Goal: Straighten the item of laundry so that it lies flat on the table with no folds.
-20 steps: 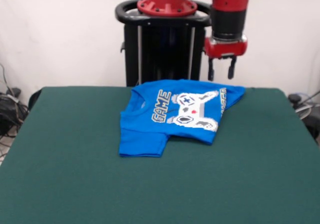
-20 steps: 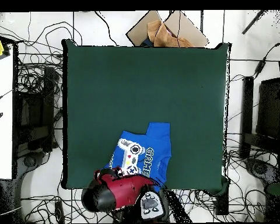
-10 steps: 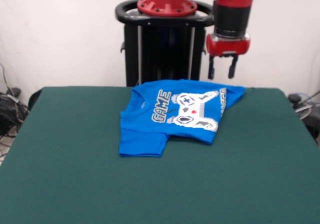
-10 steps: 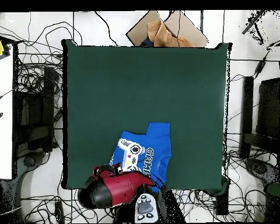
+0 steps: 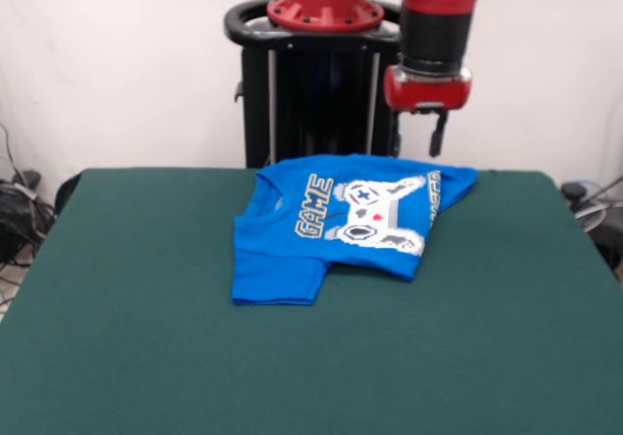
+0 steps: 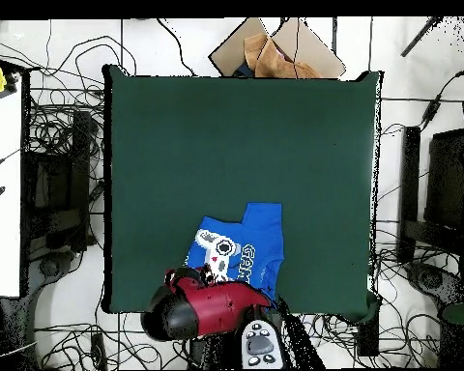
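Observation:
The item of laundry (image 5: 341, 221), a bright blue T-shirt with a white controller print and the word "GAME", lies on the green table (image 5: 146, 338) near its far edge. Its right side is folded over and one sleeve points to the front left. My gripper (image 5: 423, 135) hangs open and empty above the shirt's far right corner, clear of the cloth. Both fingers show. In the overhead view the shirt (image 6: 247, 243) lies at the table's (image 6: 236, 145) bottom edge. The red arm (image 6: 202, 307) covers its lower left part and hides the gripper.
The black pedestal (image 5: 321, 94) stands right behind the shirt. A cardboard box (image 6: 275, 50) sits past the table's top edge in the overhead view. Cables (image 6: 62, 174) lie on the floor around the table, and a white bench (image 6: 2, 184) is at the left.
The wrist has turned and shifted slightly left and up. Two separate fingers showed before, and both still show now. The shirt has not moved.

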You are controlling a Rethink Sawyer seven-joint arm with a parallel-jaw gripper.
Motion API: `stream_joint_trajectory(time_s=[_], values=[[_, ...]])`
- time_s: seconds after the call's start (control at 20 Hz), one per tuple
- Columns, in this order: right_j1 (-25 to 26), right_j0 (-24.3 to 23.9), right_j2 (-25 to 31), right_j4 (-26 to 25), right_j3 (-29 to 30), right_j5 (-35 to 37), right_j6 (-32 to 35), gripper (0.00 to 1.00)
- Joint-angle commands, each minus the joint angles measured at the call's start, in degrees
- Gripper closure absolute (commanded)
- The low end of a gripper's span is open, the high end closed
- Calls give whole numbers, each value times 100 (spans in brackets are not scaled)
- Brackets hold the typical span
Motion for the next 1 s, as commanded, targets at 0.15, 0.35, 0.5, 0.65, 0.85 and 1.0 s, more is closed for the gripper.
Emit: stream_joint_trajectory(time_s=[0.15, 0.35, 0.5, 0.65, 0.85, 1.0], values=[[383, -405, 15, -289, -719, 347, 211, 0], [456, -266, -172, -350, -761, 207, 358, 0], [569, -195, -255, -394, -837, 103, 420, 0], [698, -248, -242, -466, -948, 68, 404, 0], [775, -219, -231, -495, -1047, 95, 431, 0], [861, -221, -199, -515, -1094, 59, 428, 0]])
